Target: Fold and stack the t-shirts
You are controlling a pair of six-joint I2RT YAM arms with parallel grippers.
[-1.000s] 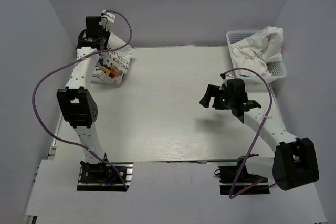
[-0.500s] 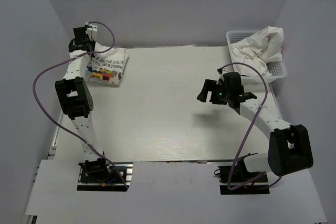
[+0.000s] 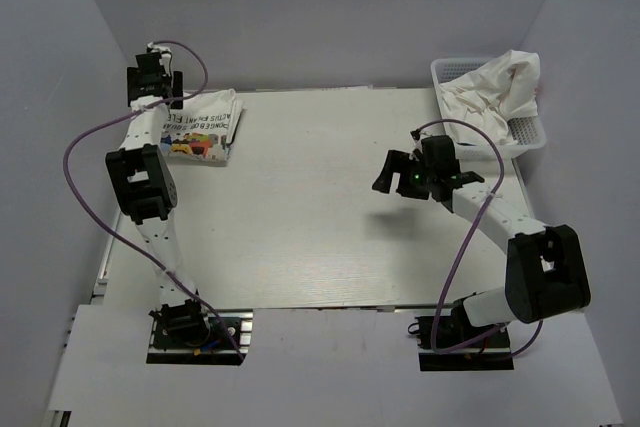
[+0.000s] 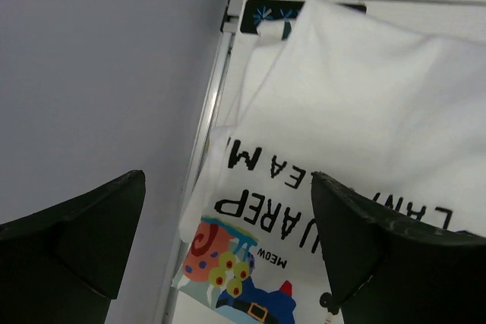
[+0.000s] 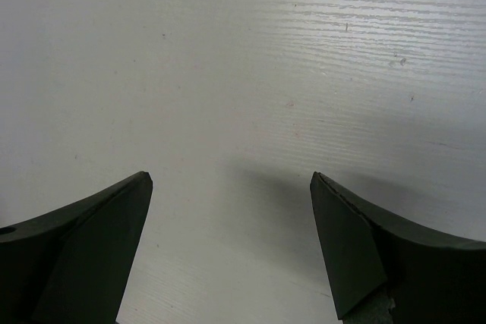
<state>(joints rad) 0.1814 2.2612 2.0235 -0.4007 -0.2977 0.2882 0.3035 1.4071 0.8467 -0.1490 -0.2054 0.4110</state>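
Cloth of this kind should handle light and limp, so pinch a hem or shoulder edge. A stack of folded t-shirts [image 3: 205,129] lies at the far left corner below the left gripper [image 4: 228,180], which gapes wide and empty, as does the right gripper [image 5: 230,176] over the table [image 3: 310,217] at middle right. The basket [image 3: 531,133] at far right holds crumpled white t-shirts [image 3: 490,87], seemingly several.

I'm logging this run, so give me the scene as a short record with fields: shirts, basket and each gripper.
Folded shirts: stack of cloth t-shirts, the top one white with black lettering and colourful print, flat at the far left corner of the table
Unfolded shirts: crumpled white cloth t-shirts heaped in the white plastic mesh basket, far right
Left gripper: open, empty, above the folded shirts' edge
Right gripper: open, empty, over bare table
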